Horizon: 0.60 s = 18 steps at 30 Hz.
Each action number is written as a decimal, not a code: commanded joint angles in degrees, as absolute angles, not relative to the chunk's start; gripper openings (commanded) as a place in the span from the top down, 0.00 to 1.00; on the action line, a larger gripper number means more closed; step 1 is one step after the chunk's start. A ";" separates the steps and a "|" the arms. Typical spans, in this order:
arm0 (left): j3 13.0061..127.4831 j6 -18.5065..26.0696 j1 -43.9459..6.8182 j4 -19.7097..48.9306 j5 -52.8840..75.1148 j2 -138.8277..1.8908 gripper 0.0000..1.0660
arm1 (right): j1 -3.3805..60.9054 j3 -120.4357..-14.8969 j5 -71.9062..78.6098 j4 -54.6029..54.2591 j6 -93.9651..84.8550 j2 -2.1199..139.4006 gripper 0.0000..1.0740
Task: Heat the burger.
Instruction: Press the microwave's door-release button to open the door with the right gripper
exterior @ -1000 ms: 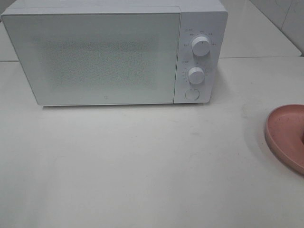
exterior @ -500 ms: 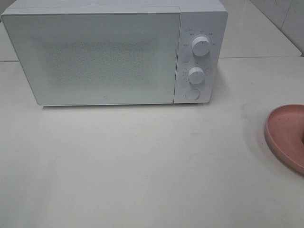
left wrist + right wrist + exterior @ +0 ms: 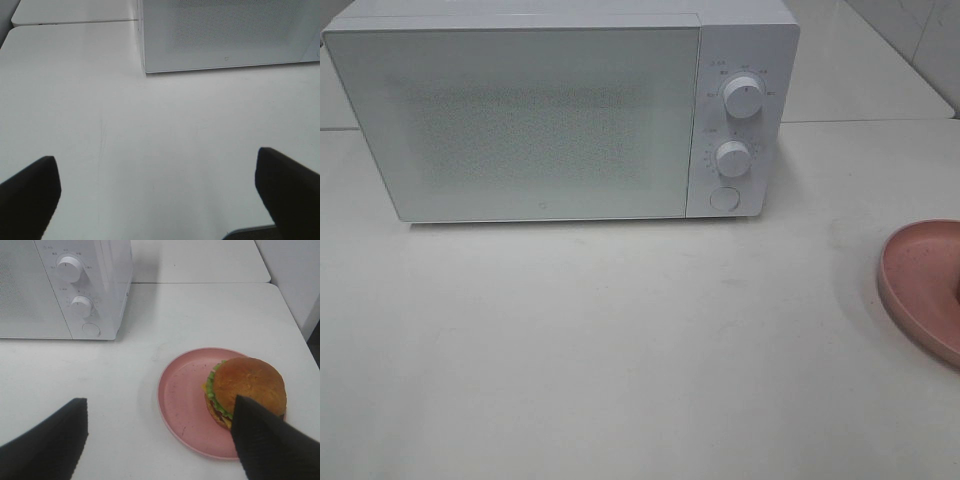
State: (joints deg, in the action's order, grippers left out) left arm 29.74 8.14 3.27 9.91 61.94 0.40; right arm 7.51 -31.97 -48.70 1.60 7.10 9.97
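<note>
We're barely started; the burger [image 3: 247, 387] sits on the pink plate [image 3: 182, 400] at the right; the microwave [image 3: 540, 120] at the far side is shut; left gripper [image 3: 156, 160] and right gripper [image 3: 160, 404] both gape empty; opening, loading and heating all remain.

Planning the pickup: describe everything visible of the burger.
Seen only in the right wrist view, the burger has a glossy brown bun over green lettuce, yellow cheese and a dark patty. It sits upright on the pink plate, off-centre near its rim. One finger of the open right gripper hides its edge; nothing grips it.
</note>
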 commanded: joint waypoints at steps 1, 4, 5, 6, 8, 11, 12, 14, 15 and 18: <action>29.74 7.68 3.32 10.20 61.65 1.66 0.08 | 7.39 -32.49 -44.75 1.83 7.10 13.01 0.30; 29.74 7.68 3.32 10.20 61.65 1.66 0.08 | 7.39 -32.49 -42.46 1.83 7.10 15.18 0.30; 29.74 7.68 3.32 10.20 61.65 1.66 0.08 | 7.39 -32.49 -41.77 1.83 7.10 15.70 0.30; 29.74 7.68 3.32 10.20 61.65 1.66 0.08 | 7.39 -32.49 -41.77 1.83 7.10 15.70 0.30; 29.74 7.68 3.32 10.20 61.65 1.66 0.08 | 7.39 -32.49 -38.27 1.83 7.10 18.45 0.30; 29.74 7.68 3.32 10.20 61.65 1.66 0.08 | 7.39 -32.49 -35.64 1.83 7.10 20.68 0.30; 29.74 7.68 3.32 10.20 61.65 1.66 0.08 | 7.39 -32.49 -35.64 1.83 7.10 20.68 0.30; 29.74 7.68 3.32 10.20 61.65 1.66 0.08 | 7.39 -32.49 -32.77 1.83 7.10 23.09 0.30; 29.74 7.68 3.32 10.20 61.65 1.66 0.08 | 7.39 -32.49 -32.77 1.83 7.10 23.09 0.30; 29.74 7.68 3.32 10.20 61.65 1.66 0.08 | 7.39 -32.49 -30.19 1.83 7.10 25.67 0.30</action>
State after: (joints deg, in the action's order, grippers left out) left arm 29.74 8.14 3.27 9.91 61.94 0.40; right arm 7.45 -31.97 -32.54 1.60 7.10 24.69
